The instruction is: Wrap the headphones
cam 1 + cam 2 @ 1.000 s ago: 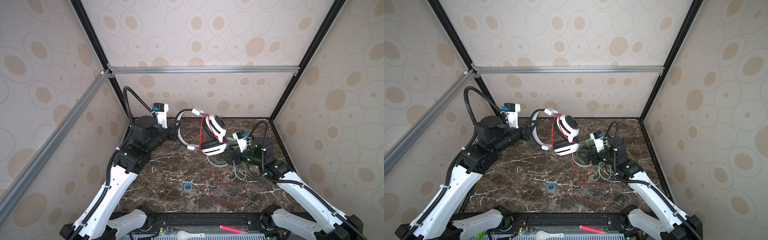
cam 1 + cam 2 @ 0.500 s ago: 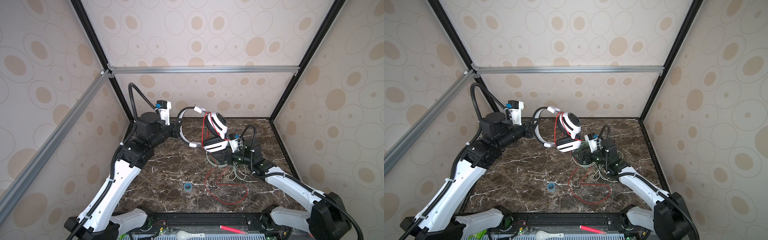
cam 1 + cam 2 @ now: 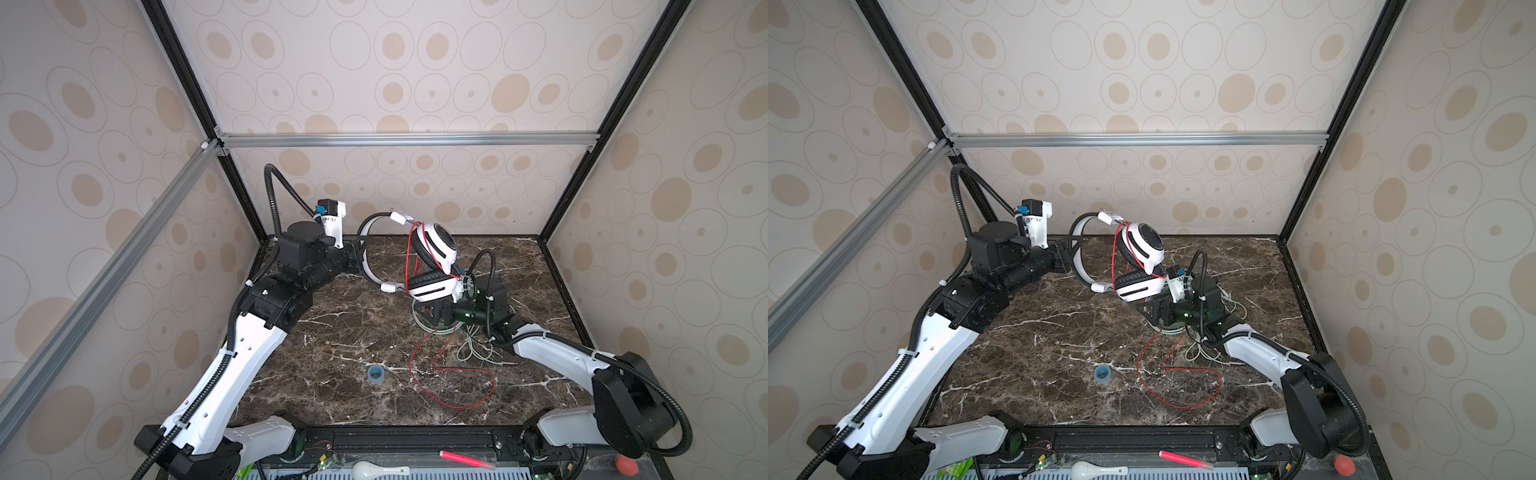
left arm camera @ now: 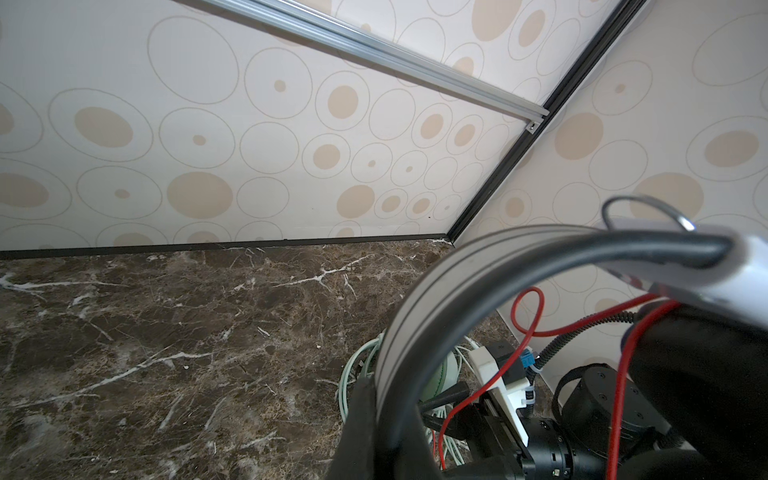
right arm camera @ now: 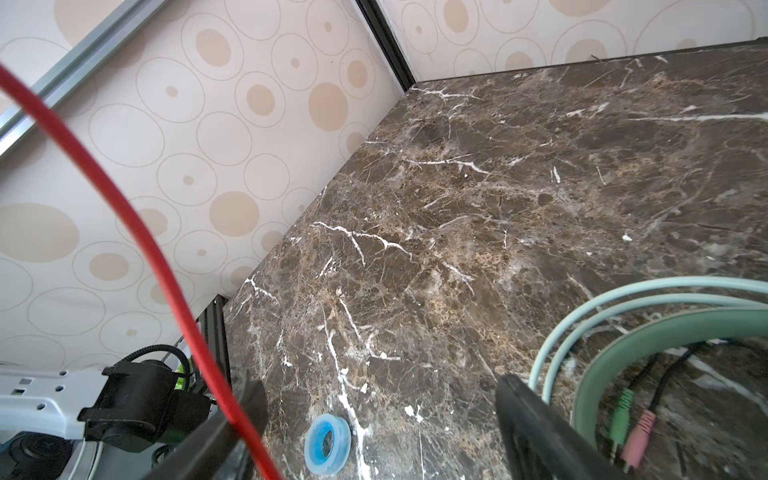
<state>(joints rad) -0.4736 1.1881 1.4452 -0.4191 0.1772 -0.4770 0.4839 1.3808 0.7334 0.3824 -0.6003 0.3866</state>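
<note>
One headphones [image 3: 438,247] aloft — left gripper [image 3: 357,254] clamping headband [image 3: 374,218]; right gripper [image 5: 380,395] wide, seemingly astride cord [image 5: 124,208].

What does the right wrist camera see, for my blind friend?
A thin red cord runs past one finger of the open right claw above a brown marble table. A small blue ring and pale mint-green headphones lie on it.

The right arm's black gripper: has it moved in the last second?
Yes. The black right gripper shifted leftward, nearer the small blue tape roll.
</note>
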